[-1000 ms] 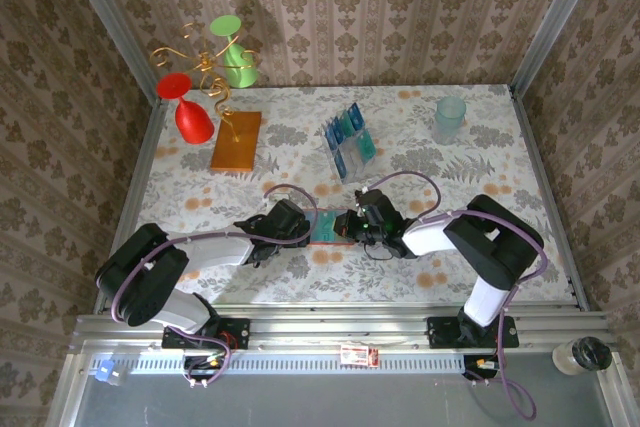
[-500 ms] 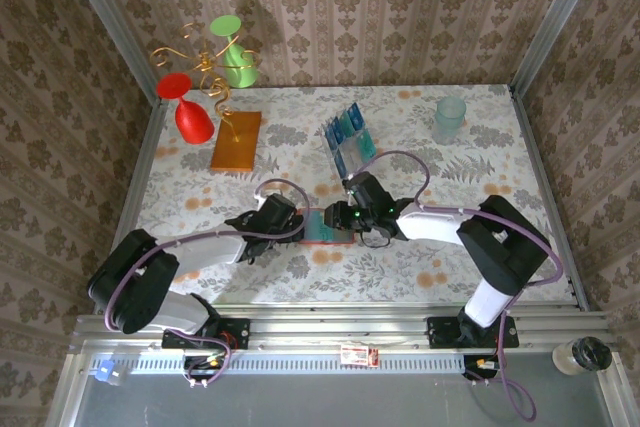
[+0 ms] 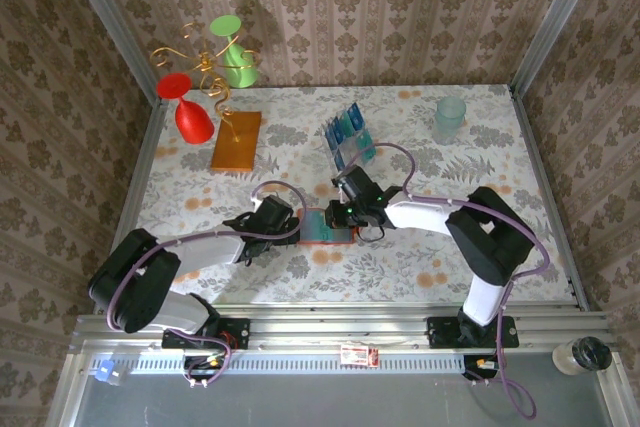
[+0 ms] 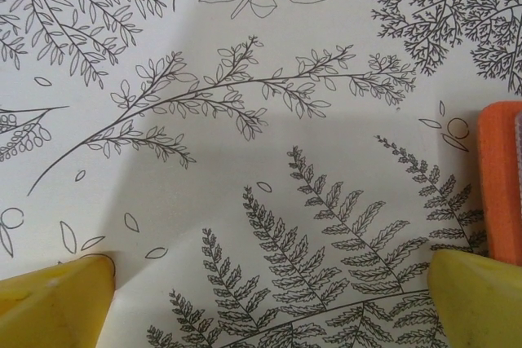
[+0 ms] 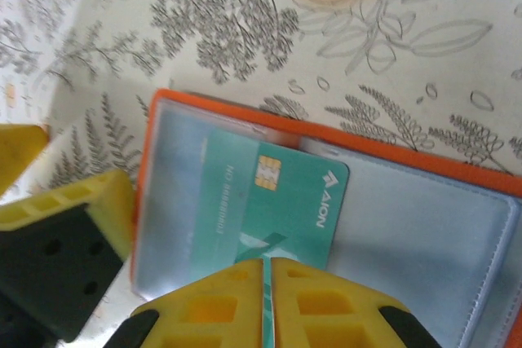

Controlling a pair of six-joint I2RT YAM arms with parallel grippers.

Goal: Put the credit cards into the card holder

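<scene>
The card holder [image 5: 391,147] lies open on the table, orange rim around grey-blue pockets; from above it sits between the two grippers [image 3: 322,231]. A teal credit card [image 5: 281,197] lies flat in the holder under my right gripper [image 5: 267,287], which is nearly shut. The card's left part sits under the translucent left pocket. My left gripper [image 4: 269,303] is open, low over the tablecloth, with the holder's orange edge [image 4: 499,177] just beyond its right finger [image 4: 477,291]. Its yellow fingers [image 5: 86,201] also show beside the holder's left edge. More blue and teal credit cards [image 3: 346,129] stand in a clear rack.
The clear slotted rack [image 3: 352,155] stands just beyond the right gripper. An orange-brown slab [image 3: 236,140] carries a gold wire stand with a red glass [image 3: 190,112] and a green glass [image 3: 235,55] at the back left. A clear cup [image 3: 449,118] stands at the back right.
The right gripper has risen slightly over the open holder. The left gripper has shifted a little left, away from the holder, and stays open.
</scene>
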